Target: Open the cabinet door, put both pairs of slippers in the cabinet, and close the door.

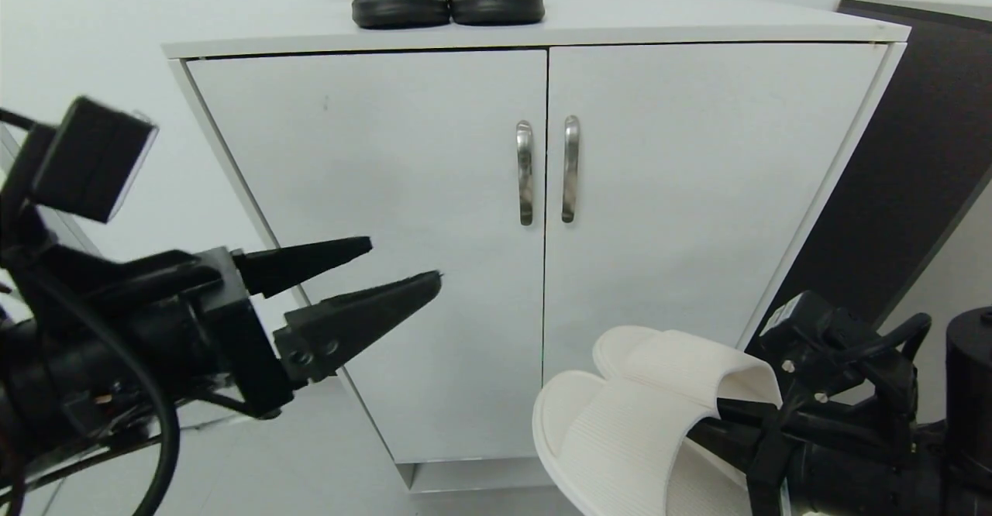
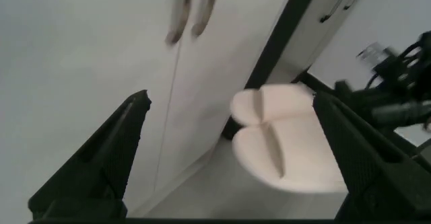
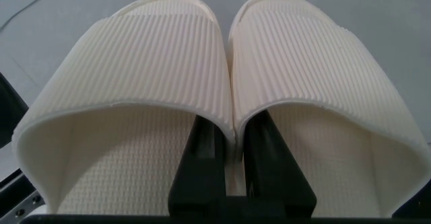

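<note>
On door-opening step, white cabinet doors (image 1: pixel 372 152) shut; needs spread, empty left gripper (image 1: pixel 405 260) hooking left chrome bar handle (image 1: pixel 525 173), right gripper (image 3: pixel 232 146) pinching white ribbed slipper pair (image 1: pixel 659 400).

Bright, even, diffuse light washes the white cabinet (image 1: pixel 364 283). Pale glints streak its metal handles (image 1: pixel 525 173), and a thin shadow line runs beneath its top. The head view's wide lens slants the cabinet's sides inward toward the floor. Soft shade gathers under the straps of the white slippers (image 3: pixel 155 56).

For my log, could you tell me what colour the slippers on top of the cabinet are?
Those slippers are black, best seen in the head view.
</note>
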